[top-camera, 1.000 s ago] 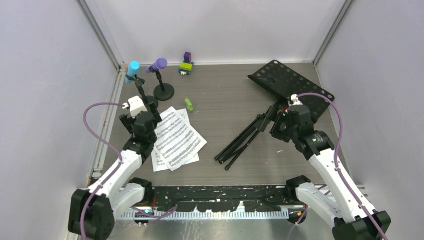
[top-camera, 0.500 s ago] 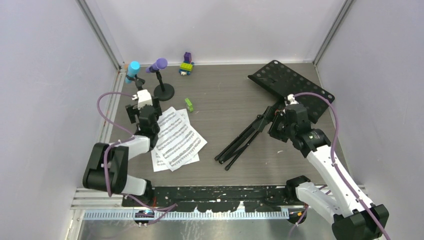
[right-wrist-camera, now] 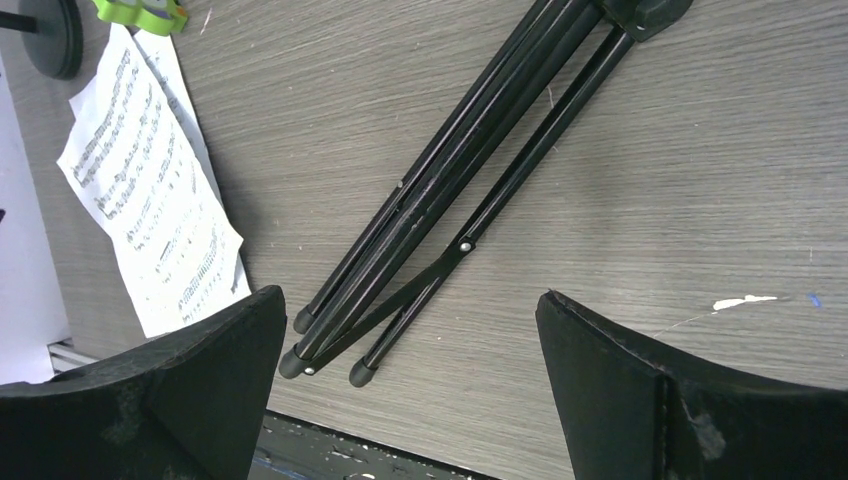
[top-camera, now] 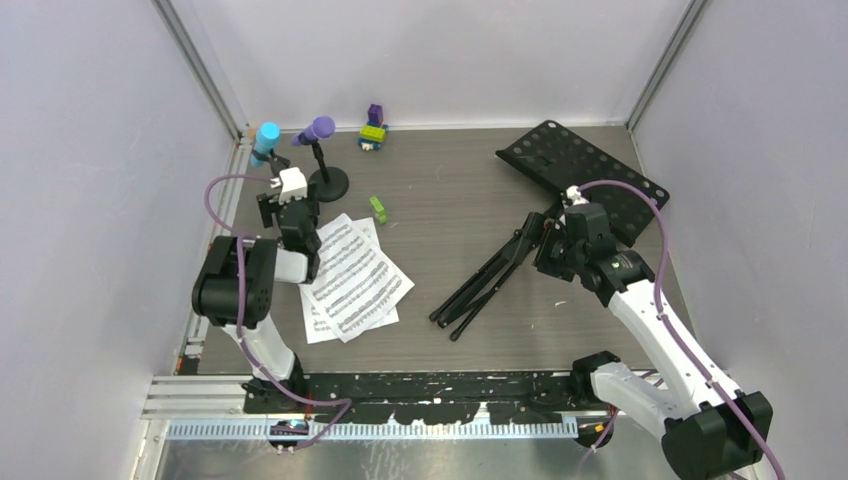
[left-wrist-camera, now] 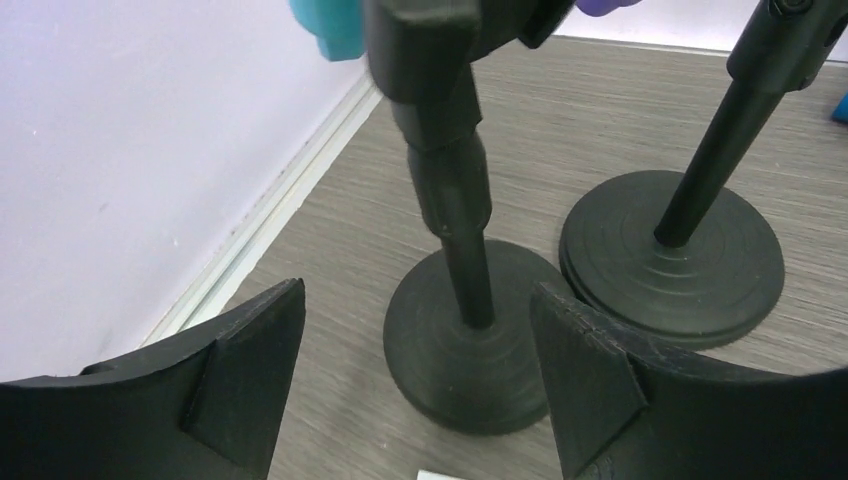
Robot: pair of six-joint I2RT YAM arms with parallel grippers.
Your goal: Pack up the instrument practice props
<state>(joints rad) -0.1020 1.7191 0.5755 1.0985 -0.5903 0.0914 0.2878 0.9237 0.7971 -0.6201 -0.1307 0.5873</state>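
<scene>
Music rack (top-camera: 585, 180): black perforated metal, laid flat at 2 o'clock.
Tripod legs (right-wrist-camera: 440, 200): black, folded together, laid flat, feet pointed toward 7 o'clock.
Sheet-music pages (top-camera: 352, 280): white, printed, loosely overlapped at 8 o'clock.
Cyan microphone (top-camera: 266, 140): tilted, mounted at 10 o'clock.
Purple microphone (top-camera: 319, 129): tilted, just beside it.
Mic holders (left-wrist-camera: 470, 340): black, round-based, stood upright, bases just beside each other.

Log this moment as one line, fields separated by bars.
left end effector: open, at cyan-mic holder | right end effector: open, over tripod legs | sheet music: loose

Blue-green plastic microphone (left-wrist-camera: 325, 25) cut off at the top, black metal tripod legs (right-wrist-camera: 425, 195) cut off too, white paper sheets (top-camera: 355, 280) with notes too small to read
</scene>
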